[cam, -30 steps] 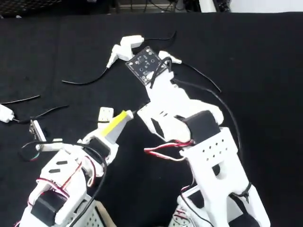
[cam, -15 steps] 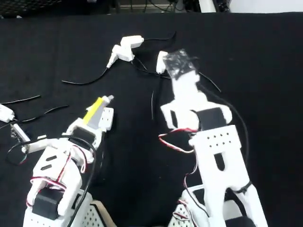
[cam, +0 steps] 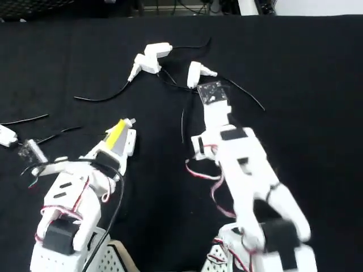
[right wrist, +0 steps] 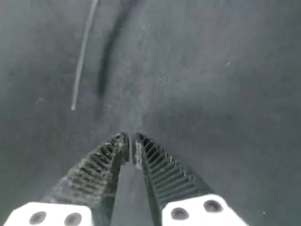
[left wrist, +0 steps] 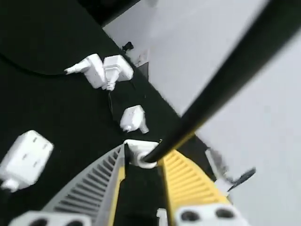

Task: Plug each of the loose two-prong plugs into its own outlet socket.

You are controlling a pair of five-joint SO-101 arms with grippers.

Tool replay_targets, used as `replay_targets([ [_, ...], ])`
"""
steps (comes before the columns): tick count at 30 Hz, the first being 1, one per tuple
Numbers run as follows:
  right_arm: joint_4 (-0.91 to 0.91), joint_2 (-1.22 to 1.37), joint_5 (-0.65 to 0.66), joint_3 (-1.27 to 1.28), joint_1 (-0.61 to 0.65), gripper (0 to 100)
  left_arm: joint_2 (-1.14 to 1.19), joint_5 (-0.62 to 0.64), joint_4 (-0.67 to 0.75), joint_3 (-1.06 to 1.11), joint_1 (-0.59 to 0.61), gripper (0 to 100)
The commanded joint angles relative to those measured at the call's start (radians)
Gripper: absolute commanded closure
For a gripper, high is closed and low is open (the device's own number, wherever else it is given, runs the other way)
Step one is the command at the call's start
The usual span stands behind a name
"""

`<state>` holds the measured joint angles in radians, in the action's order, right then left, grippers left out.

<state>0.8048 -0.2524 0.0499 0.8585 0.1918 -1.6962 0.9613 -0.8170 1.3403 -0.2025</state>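
Status check from my end: mostly done. My left gripper (cam: 127, 124) is clamped on a small white plug (left wrist: 137, 150), pinched right at the fingertips, with its black cable (left wrist: 225, 80) running off past the wrist camera. The nearest outlet socket (left wrist: 26, 157) lies flat on the black table (cam: 295, 85) just beside that gripper, slots facing up, and nothing is in it, so I'd call that plug picked up but not seated.

My right gripper (right wrist: 131, 146) is all but closed, with just a sliver between the tips and nothing held. It sits low over bare cloth near a second plug (cam: 194, 72), which is already seated in a socket at the far side with its lead trailing away.

Further back there's a white pair (cam: 150, 56) pressed together. It could be a plug already mated to a socket, but I can't tell for sure from here. There's also a white piece at the left edge (cam: 5, 136), too small to identify.

My guess is several done, with only the held plug left that I can see.
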Motion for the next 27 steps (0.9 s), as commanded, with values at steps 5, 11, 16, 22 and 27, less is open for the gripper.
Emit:
replay_targets([
  [5, 0.118, 0.366, -0.012, -0.320, -0.015, 98.6, 0.525, -0.273, 0.006, -0.188, 0.008, 97],
  [11, 0.126, 0.387, -0.012, -0.334, -0.015, 98.6, 0.772, -0.376, -0.091, -0.409, 0.008, 97],
  [16, 0.126, 0.387, -0.012, -0.334, -0.015, 98.6, 0.904, -0.489, -0.144, -0.552, 0.024, 97],
  [22, 0.124, 0.387, -0.012, -0.334, -0.015, 98.6, 1.154, -0.595, -0.229, -0.707, 0.111, 97],
  [27, 0.126, 0.387, -0.012, -0.332, -0.014, 98.6, 1.303, -0.643, -0.327, -0.837, 0.150, 97],
])
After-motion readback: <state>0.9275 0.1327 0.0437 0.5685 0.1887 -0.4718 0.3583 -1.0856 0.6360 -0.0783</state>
